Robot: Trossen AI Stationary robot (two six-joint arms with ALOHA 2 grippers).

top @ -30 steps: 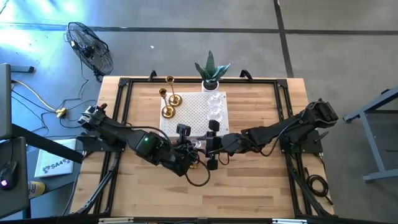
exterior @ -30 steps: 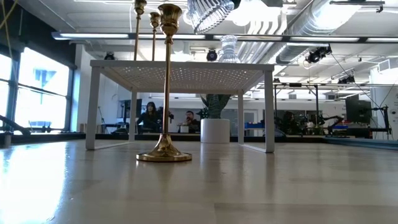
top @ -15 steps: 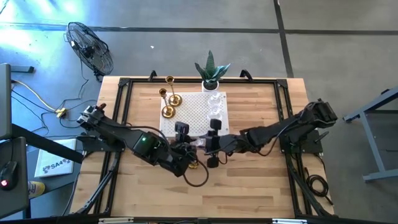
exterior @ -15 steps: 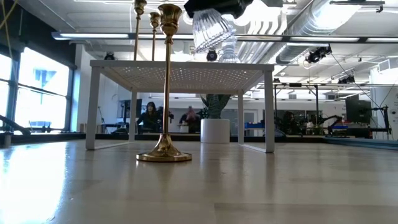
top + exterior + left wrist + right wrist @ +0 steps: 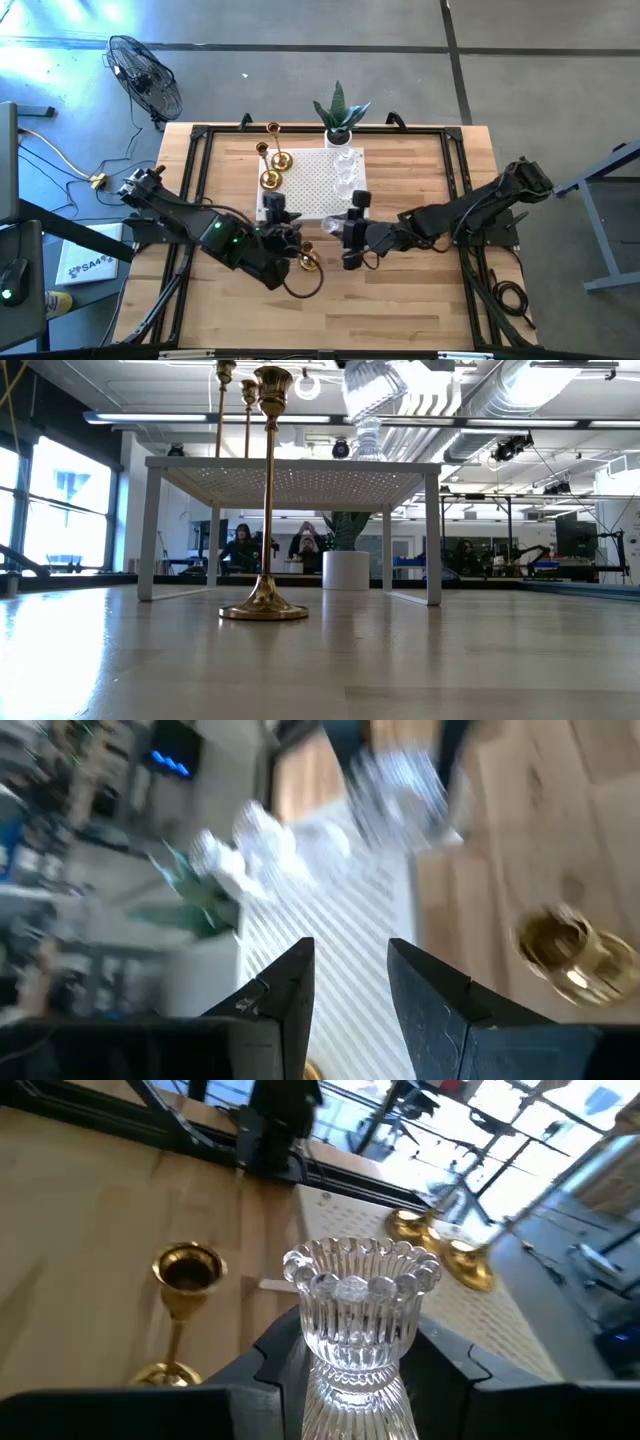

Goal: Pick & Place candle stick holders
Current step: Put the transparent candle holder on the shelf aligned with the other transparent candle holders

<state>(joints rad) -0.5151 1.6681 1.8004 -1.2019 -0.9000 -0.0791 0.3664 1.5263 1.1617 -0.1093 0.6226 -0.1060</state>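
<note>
- The right gripper (image 5: 355, 1365) pinches a clear ribbed glass candle stick holder (image 5: 360, 1312) by its stem, tilted well over, lifted clear of the wooden surface (image 5: 400, 300) beside the white perforated stand (image 5: 315, 185).
- The left gripper (image 5: 348, 982) is spread with nothing between its fingers, near the front edge of the stand.
- One tall shiny gold candle stick holder (image 5: 266, 495) stands on the surface just in front of the stand.
- Two more gold holders (image 5: 272, 165) and further glass holders (image 5: 345, 172) sit on the stand.
</note>
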